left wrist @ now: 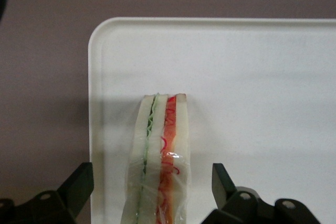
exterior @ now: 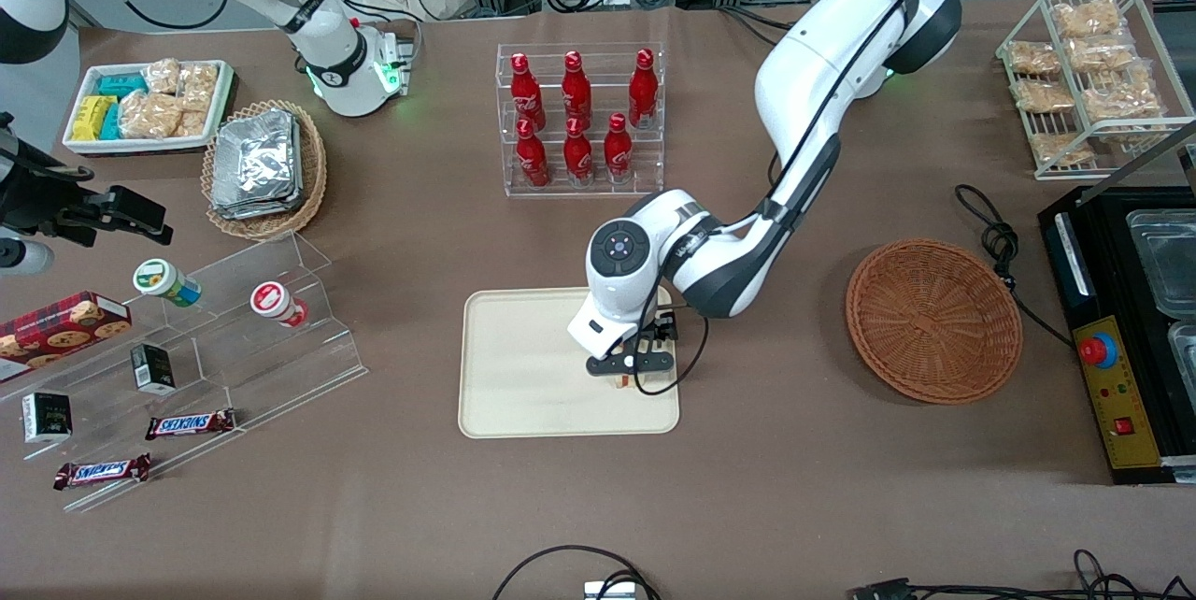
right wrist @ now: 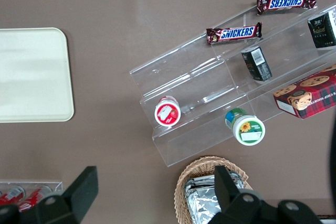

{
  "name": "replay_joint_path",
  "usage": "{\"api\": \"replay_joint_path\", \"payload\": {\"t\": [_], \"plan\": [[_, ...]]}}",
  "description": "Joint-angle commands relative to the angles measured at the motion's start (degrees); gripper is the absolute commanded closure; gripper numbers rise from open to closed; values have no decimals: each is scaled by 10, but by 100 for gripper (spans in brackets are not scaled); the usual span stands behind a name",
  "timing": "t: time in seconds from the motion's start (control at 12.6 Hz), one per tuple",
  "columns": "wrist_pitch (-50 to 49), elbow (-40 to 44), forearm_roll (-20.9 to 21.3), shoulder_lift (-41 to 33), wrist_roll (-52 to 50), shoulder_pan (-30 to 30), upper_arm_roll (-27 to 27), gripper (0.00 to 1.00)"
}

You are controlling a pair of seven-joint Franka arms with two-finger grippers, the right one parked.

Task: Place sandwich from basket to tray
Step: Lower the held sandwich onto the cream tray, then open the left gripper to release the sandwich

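The sandwich, a clear-wrapped wedge of white bread with green and red-orange filling, stands on its edge on the cream tray, close to one tray corner. My gripper is open around it, one black finger on each side with a gap between each finger and the wrap. From the front, the gripper hangs low over the tray at the edge nearest the basket, and only a sliver of the sandwich shows beneath it. The reddish-brown basket has nothing in it.
A clear rack of red bottles stands farther from the front camera than the tray. A stepped acrylic shelf with snacks and a tan basket of foil packets lie toward the parked arm's end. A black machine sits beside the basket.
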Motion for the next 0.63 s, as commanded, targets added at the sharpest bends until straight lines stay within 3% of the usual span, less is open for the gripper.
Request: {"api": "replay_joint_path", "payload": {"t": [0.0,0.55], "plan": [[-34,-1,4,-43,-24,12,1,1],[-151,16,4,-142,-40,76,2,1]]}}
